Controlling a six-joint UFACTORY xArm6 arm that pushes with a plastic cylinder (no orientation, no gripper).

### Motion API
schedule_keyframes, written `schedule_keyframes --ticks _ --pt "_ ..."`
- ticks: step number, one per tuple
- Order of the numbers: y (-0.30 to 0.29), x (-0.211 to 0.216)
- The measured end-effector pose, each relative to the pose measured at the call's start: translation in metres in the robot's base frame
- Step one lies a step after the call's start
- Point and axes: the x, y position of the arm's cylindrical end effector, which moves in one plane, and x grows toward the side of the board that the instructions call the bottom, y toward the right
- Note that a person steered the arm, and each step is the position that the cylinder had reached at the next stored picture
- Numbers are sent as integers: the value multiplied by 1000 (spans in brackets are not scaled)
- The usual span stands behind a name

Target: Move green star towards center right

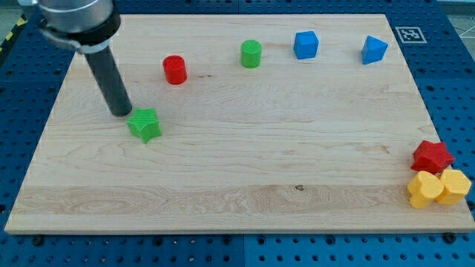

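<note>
The green star point(145, 124) lies on the wooden board point(237, 170) in the left part, a little above mid height. My tip point(122, 113) rests just to the star's upper left, touching or nearly touching its edge. The dark rod rises from there toward the view's top left corner.
A red cylinder point(174, 70), a green cylinder point(251, 54), a blue cube point(305, 44) and a blue angular block point(374, 50) stand along the top. A red star point(432, 156) and two yellow blocks point(424, 188) point(453, 185) cluster at the bottom right edge.
</note>
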Motion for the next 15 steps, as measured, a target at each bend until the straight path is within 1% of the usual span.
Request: schedule_keyframes --ticks 1,2,3,4,5,6,7,8,9,10,12,14,15 --pt "30 49" --pt "92 80" --pt "89 79" --pt "16 63" --pt "-14 43" --pt "22 43" --pt "70 54" --pt "88 46" --pt "73 18" --pt "75 8" --pt "140 19" --pt "220 31" --pt "229 42"
